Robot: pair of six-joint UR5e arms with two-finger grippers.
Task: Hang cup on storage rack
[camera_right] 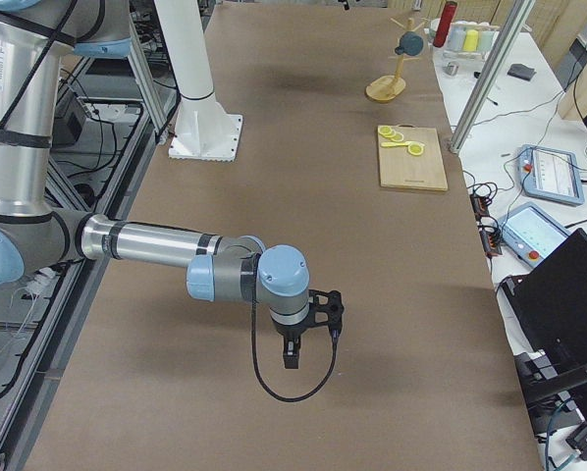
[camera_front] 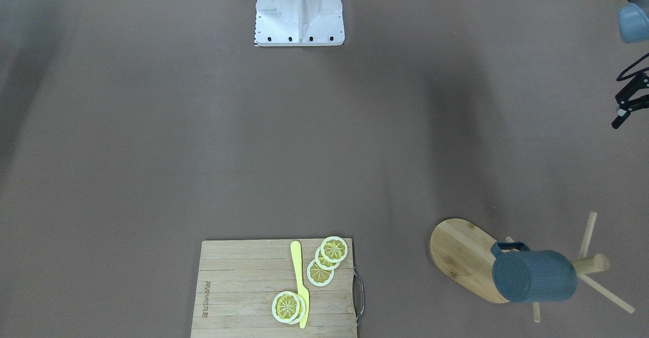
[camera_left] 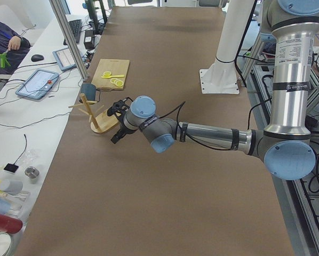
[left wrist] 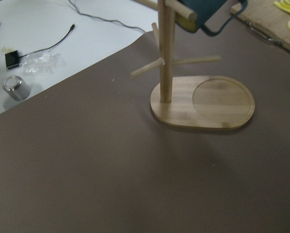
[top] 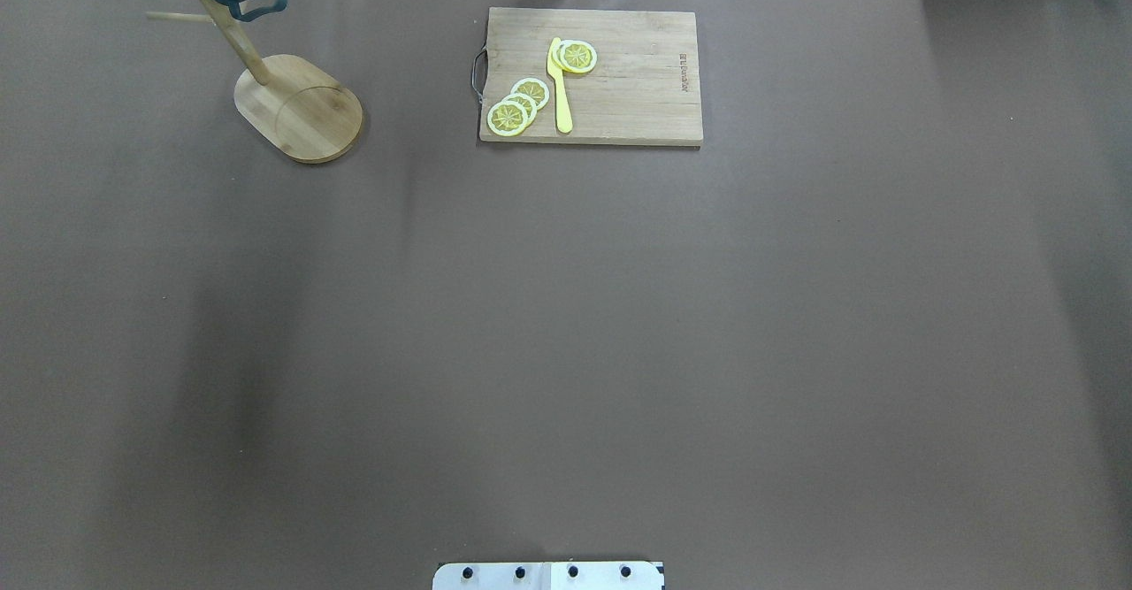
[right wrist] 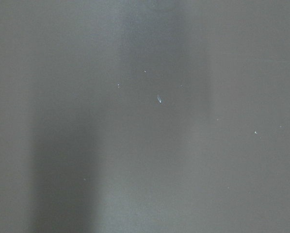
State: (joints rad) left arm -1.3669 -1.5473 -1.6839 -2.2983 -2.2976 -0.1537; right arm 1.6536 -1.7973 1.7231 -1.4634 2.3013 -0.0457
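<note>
Now, cylindrical cup hung, oval-based bamboo rack

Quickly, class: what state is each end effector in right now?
Left end effector: nothing seen held; open or closed cannot be told.
Right end effector: nothing seen held; open or closed cannot be told.

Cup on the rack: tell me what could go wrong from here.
The cup seems to sit mouth-first over a peg, its handle loop empty, so it may slide off.
The storage rack bears the cup to one side, near the edge of the table; a bump could tip it.
The left gripper hovers close by; a swing might hit it.
</note>
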